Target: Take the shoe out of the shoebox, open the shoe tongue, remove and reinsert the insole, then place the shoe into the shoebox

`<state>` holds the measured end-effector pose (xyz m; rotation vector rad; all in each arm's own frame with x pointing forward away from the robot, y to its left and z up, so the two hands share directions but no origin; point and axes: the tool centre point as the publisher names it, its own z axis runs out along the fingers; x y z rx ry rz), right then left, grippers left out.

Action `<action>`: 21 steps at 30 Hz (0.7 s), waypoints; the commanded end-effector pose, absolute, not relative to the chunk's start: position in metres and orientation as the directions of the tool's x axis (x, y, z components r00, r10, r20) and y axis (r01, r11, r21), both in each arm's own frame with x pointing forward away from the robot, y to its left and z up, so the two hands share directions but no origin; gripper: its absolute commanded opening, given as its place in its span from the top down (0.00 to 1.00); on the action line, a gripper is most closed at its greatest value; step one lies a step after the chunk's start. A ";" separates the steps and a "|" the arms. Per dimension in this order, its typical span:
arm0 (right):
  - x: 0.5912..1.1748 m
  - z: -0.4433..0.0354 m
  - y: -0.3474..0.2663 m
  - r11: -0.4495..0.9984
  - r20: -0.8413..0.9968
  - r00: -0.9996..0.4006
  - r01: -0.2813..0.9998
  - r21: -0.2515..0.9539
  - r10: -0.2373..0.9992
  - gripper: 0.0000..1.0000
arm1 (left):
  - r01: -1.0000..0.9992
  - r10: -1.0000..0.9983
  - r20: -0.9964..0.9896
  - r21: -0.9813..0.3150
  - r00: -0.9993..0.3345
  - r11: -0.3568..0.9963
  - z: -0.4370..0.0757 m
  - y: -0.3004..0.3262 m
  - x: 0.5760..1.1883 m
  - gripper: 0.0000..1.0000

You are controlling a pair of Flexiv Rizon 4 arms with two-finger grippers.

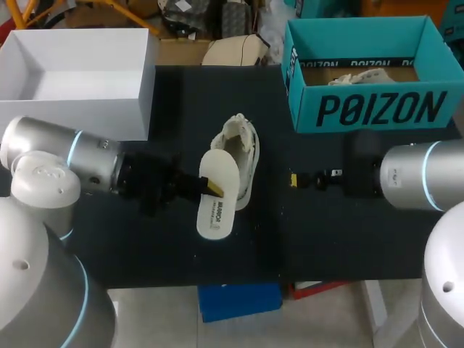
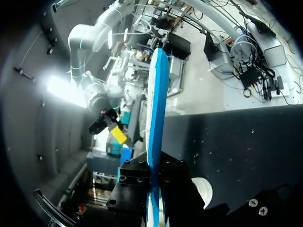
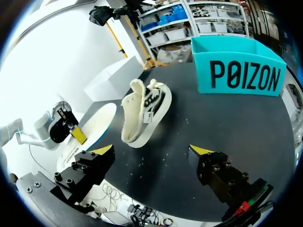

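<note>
left tool [image 1: 214, 190]: clenched on the insole, gripping it at one long edge; the left wrist view shows the black fingers on either side of it
insole [image 1: 215, 199]: out of the shoe, white top face up in the head view, blue underside showing edge-on in the left wrist view [image 2: 157, 109]; held over the worktop, just beside the shoe on the left arm's side
shoe [image 1: 241, 152]: white with dark side markings, standing upright on the worktop, outside the shoebox, between the two tools; tongue pulled up and away from the opening [image 3: 143, 109]
right tool [image 3: 152, 151]: released, yellow tips wide apart, nothing between them; low over the worktop, near the shoe on its right side, apart from it [image 1: 293, 179]
shoebox [image 1: 362, 109]: teal, lid off, at the far right of the worktop; the other white shoe inside
white box [image 1: 80, 109]: open, at the far left corner of the worktop
worktop [image 1: 326, 232]: black surface
</note>
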<state>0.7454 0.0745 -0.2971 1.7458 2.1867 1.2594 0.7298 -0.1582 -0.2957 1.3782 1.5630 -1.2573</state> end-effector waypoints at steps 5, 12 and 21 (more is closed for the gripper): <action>0.741 -0.289 0.061 0.057 0.446 -0.390 0.801 0.596 0.806 0.00 | 0.962 0.403 -0.890 -0.264 -0.214 -0.073 -0.296 -0.160 0.733 1.00; 0.741 -0.289 0.061 0.057 0.446 -0.390 0.801 0.596 0.806 0.00 | 0.895 0.552 -0.789 -0.417 -0.268 -0.161 -0.305 -0.155 0.731 1.00; 0.741 -0.289 0.061 0.057 0.446 -0.390 0.801 0.596 0.806 0.00 | 0.829 0.653 -0.721 -0.498 -0.232 -0.255 -0.319 -0.158 0.748 1.00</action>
